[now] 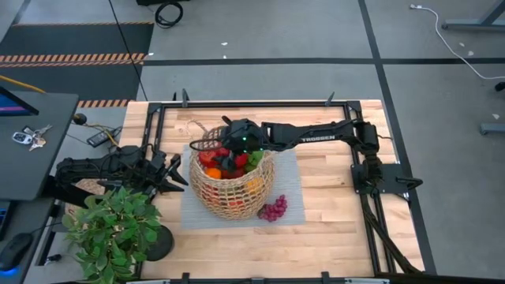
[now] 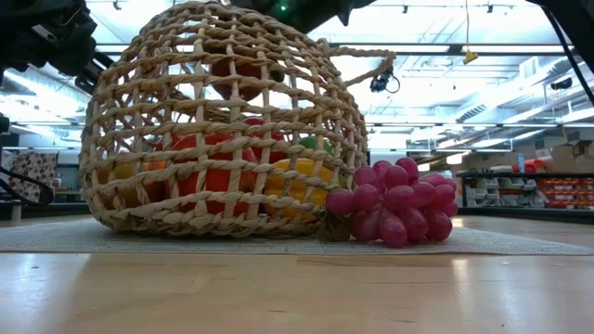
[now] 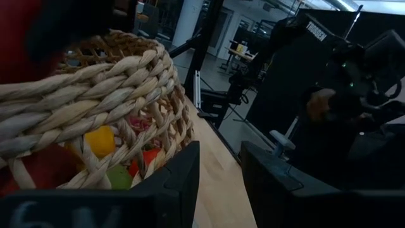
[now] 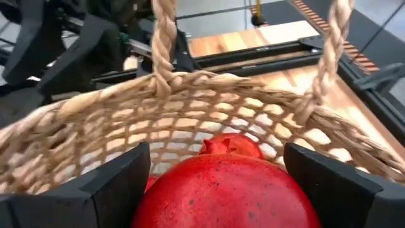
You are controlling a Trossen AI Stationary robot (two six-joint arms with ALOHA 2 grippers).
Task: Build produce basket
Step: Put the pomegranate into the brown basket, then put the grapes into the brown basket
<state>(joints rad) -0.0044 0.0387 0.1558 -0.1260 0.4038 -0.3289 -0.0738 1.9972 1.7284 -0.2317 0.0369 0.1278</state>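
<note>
- Holding a big dark red fruit (image 4: 224,190) between the two fingers of our right gripper (image 1: 239,136), we are keeping the jaws spread wide around it, one finger on each side.
- We are hanging this fruit right above the open mouth of the basket (image 1: 229,199), so the basket is lying just under the jaws and a bit ahead of them.
- The basket is standing upright on the grey mat (image 1: 288,170), with its two loop handles standing just past the fingers.
- We are seeing other produce (image 1: 225,162) already piled inside, straight below the jaws.
- The purple grapes (image 2: 394,202) are lying outside, touching the basket wall, low and off to one side of the jaws.
- Our left gripper (image 1: 175,171) is waiting just beside the basket's other wall, jaws a little apart and holding nothing.
- We think the right arm is the nearer one for the drop.
</note>
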